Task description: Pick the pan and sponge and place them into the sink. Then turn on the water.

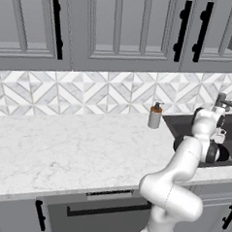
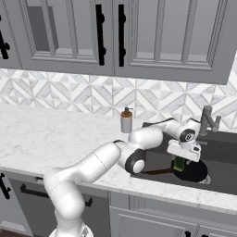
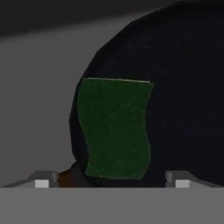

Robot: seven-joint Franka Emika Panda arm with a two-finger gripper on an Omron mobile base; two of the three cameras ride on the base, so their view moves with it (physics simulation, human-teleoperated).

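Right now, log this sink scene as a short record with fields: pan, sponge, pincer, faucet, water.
pan: black pan lying in the sink, brown handle pointing toward the sink's left side
sponge: green-faced sponge over the pan, between the pincer's fingertips but not touching them
pincer: pincer open, pointing down into the sink right above the sponge
faucet: grey faucet at the sink's back edge, lever position unclear
water: no stream visible
other: soap dispenser standing on the counter left of the sink

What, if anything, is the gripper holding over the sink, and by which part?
Nothing: the gripper is open, its tips clear of the green-faced sponge lying on the round black frying pan.
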